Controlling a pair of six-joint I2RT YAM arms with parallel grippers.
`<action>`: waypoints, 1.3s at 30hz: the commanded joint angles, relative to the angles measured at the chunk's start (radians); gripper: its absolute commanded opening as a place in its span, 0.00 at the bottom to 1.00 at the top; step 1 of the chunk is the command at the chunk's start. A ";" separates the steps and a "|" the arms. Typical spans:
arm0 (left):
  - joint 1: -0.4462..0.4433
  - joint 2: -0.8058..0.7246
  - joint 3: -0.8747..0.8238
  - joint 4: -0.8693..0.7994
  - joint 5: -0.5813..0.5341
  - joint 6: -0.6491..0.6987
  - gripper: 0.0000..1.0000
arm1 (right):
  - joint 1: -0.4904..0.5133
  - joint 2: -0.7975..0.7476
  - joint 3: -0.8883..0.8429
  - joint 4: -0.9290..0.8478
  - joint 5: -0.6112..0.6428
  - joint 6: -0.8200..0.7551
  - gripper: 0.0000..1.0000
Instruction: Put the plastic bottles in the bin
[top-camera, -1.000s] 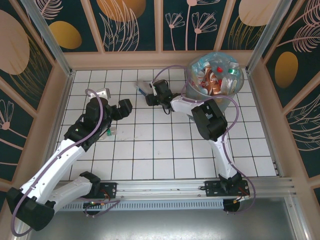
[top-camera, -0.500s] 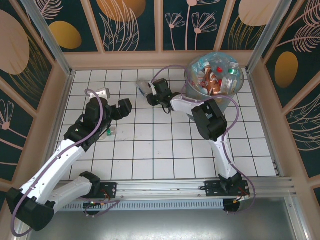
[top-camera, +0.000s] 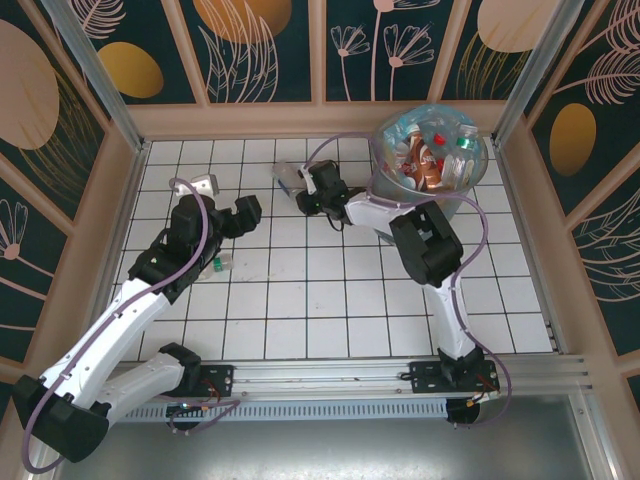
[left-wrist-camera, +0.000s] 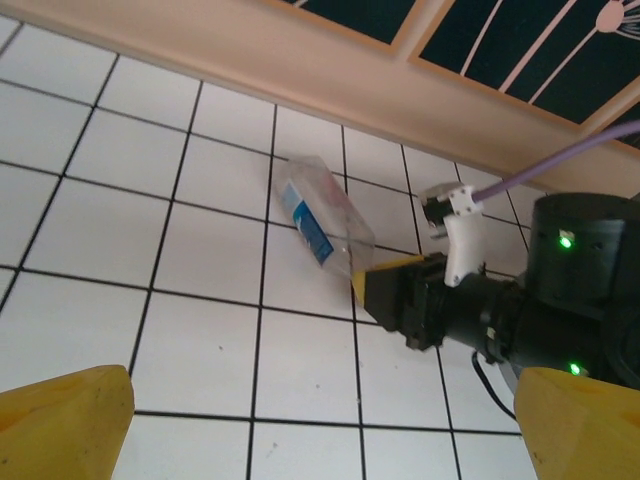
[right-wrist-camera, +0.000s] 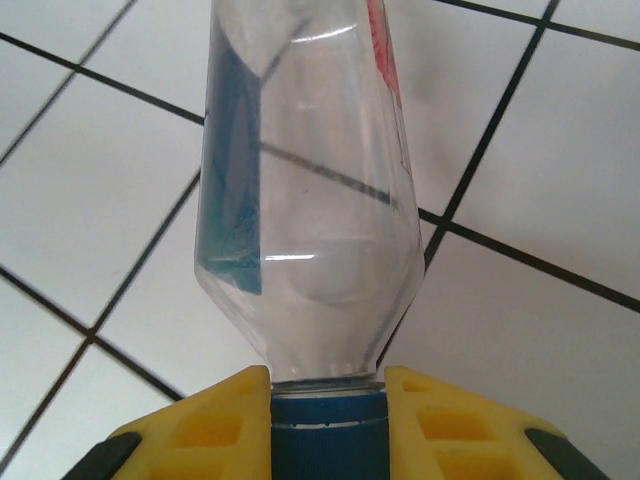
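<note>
**Right gripper closed on the neck of a bottle lying on the tiles**

The right gripper (right-wrist-camera: 328, 405) has its two yellow fingers pressed on both sides of the blue cap of a clear plastic bottle (right-wrist-camera: 305, 200). It holds the bottle at the neck. In the right wrist view the bottle points away from the fingers and lies on its side on the white tiled table (top-camera: 320, 300). It has a blue label on one side and a bit of red print on the other side.

In the top view this bottle is at the far part of the table, near the back wall and left of the bin (top-camera: 487, 160). The right arm reaches over to it from the right side. In the left wrist view the bottle lies slanted across the tile lines, with its base toward the wall and its neck inside the right gripper.

The bin stands in the far right corner of the table. Several plastic bottles (top-camera: 435, 155) are already inside it, some with red or brown labels and one with a green label.

The left gripper (left-wrist-camera: 325, 430) is wide open and holds nothing. It is above the left part of the table, well apart from the bottle and facing it. A small green thing (top-camera: 215, 265) lies on the tiles close to the left arm; I cannot tell what it is.
</note>
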 joint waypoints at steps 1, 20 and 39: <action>0.006 0.017 0.039 0.095 -0.066 0.069 0.97 | 0.045 -0.114 -0.065 0.074 -0.009 0.008 0.17; 0.006 0.056 0.250 0.123 -0.033 0.094 0.94 | 0.105 -0.685 -0.287 0.067 0.032 -0.005 0.15; -0.121 0.347 0.542 0.060 0.249 0.135 0.89 | -0.322 -1.017 -0.182 -0.365 -0.030 0.025 0.16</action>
